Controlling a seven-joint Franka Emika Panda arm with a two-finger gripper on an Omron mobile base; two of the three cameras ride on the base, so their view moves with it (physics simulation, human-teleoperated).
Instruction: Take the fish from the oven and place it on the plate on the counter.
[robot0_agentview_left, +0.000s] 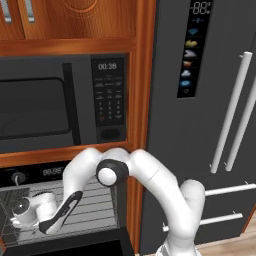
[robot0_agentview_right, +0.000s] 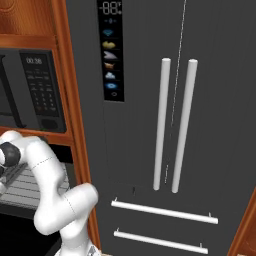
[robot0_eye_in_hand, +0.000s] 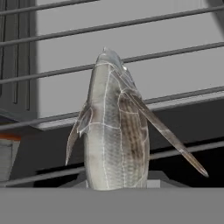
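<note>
Now, step: we are taking the pale grey flat fish (robot0_eye_in_hand: 114, 131) off the grey wire rack (robot0_eye_in_hand: 52, 74) inside the black wall oven (robot0_agentview_left: 75, 200).
Gripper: narrowed around the fish; whether the grip is firm, we cannot tell.
Next: we judge a gentle lift, then withdrawing.

Grey wire rack (robot0_agentview_left: 95, 200) inside open oven (robot0_agentview_left: 30, 175); fish (robot0_eye_in_hand: 114, 127) over its bars, close to camera.

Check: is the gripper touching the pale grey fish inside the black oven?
Cannot tell. In the hand view the fish rises over the wire rack, but the fingertips stay hidden, so no contact or gap shows plainly.
</note>
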